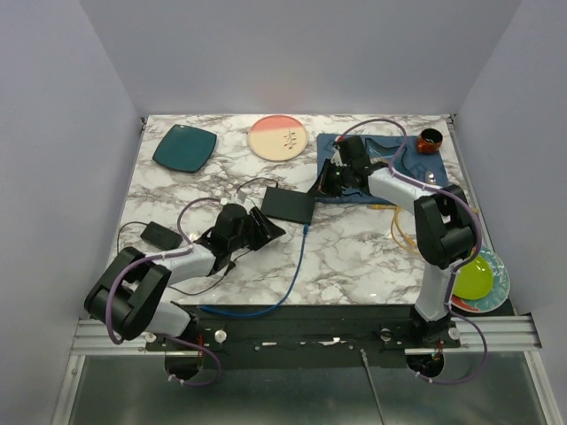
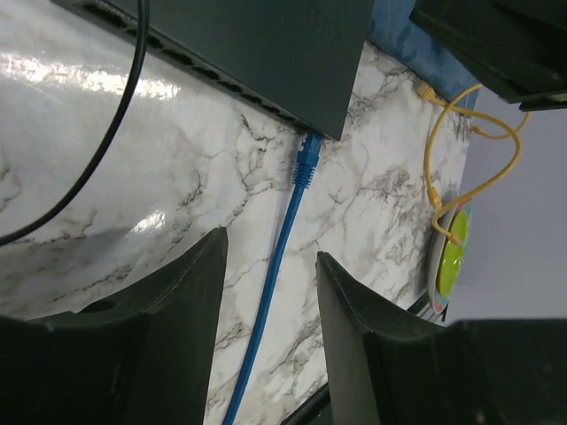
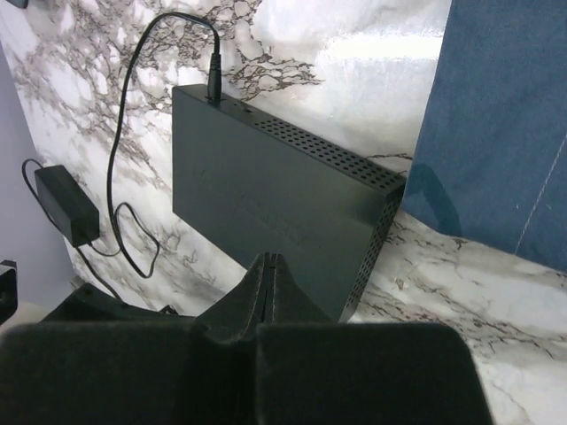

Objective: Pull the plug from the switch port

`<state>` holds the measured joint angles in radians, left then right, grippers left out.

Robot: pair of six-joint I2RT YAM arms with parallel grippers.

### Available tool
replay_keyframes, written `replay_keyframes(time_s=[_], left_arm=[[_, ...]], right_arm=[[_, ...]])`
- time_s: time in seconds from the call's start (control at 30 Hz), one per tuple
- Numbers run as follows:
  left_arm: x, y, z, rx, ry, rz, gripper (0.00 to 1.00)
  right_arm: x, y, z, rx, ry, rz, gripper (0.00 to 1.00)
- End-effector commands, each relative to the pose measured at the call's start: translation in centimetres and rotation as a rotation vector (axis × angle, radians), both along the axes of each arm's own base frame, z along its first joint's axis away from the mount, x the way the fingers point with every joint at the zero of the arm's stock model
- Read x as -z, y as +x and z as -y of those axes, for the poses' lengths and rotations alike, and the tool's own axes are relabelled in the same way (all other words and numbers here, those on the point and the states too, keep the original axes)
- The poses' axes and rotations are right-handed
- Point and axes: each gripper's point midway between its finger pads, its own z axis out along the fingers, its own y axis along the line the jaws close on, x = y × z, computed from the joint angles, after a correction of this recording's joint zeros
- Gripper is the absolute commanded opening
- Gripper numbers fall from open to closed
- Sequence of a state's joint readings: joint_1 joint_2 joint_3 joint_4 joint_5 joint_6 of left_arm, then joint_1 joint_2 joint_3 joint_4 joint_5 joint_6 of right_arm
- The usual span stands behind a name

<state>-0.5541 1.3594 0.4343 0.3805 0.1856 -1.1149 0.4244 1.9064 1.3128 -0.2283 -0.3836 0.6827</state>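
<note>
Plug [image 2: 307,161] of blue cable [image 2: 270,292] in corner port [image 2: 311,135] of switch [image 2: 266,53].

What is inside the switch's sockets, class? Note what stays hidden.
A blue plug sits in the end socket of the switch; a black power cord enters a different side. The plug's tip is hidden inside the port; the other sockets are too dark to judge.

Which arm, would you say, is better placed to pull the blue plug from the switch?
Left. The left gripper is open and points at the blue plug in the switch. The right gripper is shut, and its camera shows no blue plug.
</note>
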Motion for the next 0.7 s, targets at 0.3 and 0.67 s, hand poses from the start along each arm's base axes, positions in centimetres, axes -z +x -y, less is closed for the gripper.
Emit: replay_keyframes(time_s=[0.3,0.67], left_arm=[[-1.1,3.8,3.4,0.003,-0.106,0.032,0.52],[-1.0,4.6,3.8,-0.001,-0.113,0.038,0.5]], right_arm=[[4.3,-0.9,-0.9,-0.065,-0.004,-0.081,0.01],[6.6,-2.0,-0.4,-0.06,-0.025,-0.14,0.01]])
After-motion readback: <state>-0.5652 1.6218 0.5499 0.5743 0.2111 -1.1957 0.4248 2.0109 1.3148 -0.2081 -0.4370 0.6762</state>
